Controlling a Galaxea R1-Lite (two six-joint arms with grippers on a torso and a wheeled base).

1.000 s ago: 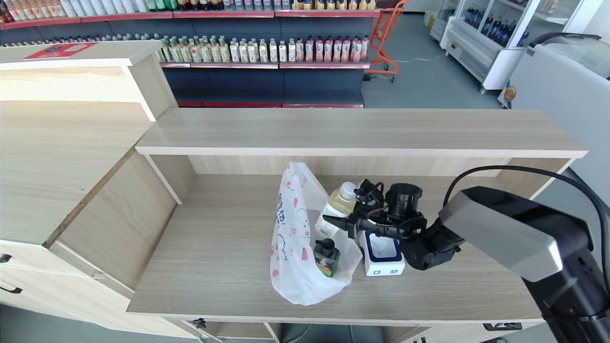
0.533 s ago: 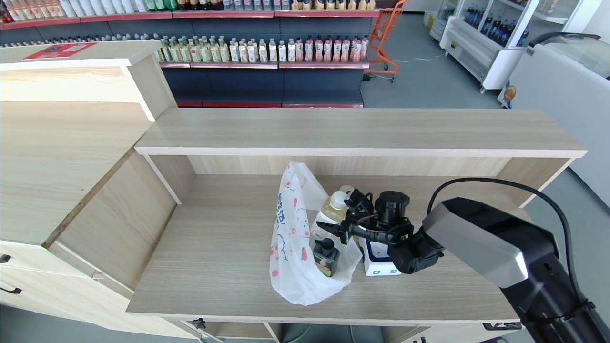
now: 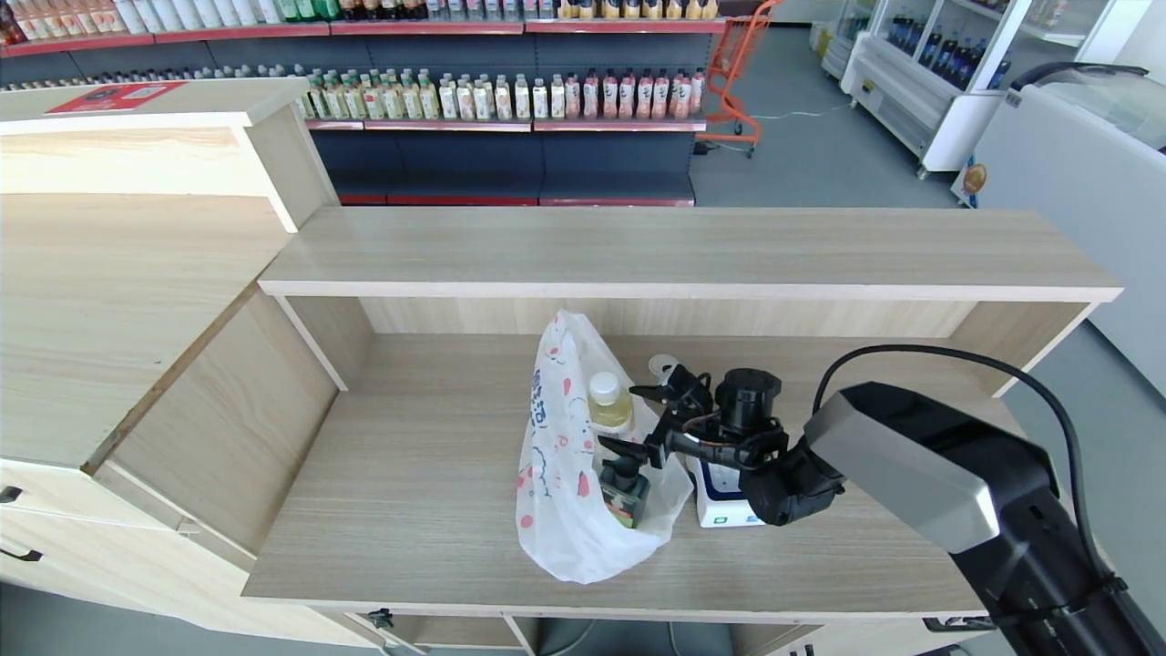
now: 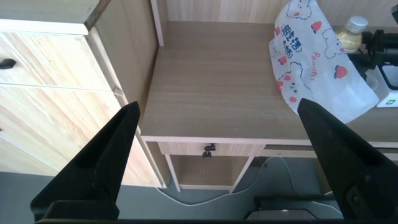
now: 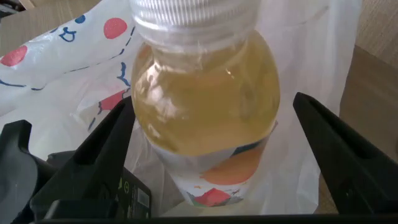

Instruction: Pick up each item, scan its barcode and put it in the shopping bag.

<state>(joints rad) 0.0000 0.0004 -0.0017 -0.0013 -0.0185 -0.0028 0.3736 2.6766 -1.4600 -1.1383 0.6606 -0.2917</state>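
Observation:
A white shopping bag with red and blue prints lies open on the lower counter. Inside it a bottle of yellow drink with a white cap stands upright. A dark green pump bottle sits in the bag in front of it. My right gripper is open at the bag's mouth, one finger on either side of the yellow bottle, neither touching it. The white and blue scanner lies under my right wrist. My left gripper is open and holds nothing, out in front of the counter's front edge.
A raised wooden shelf runs behind the lower counter, with a taller wooden unit on the left. The counter has bare wood left of the bag. Store shelves of bottles stand far behind.
My right gripper carried the yellow bottle left and down into the bag, then opened and let it go. The bottle now stands upright on its own.

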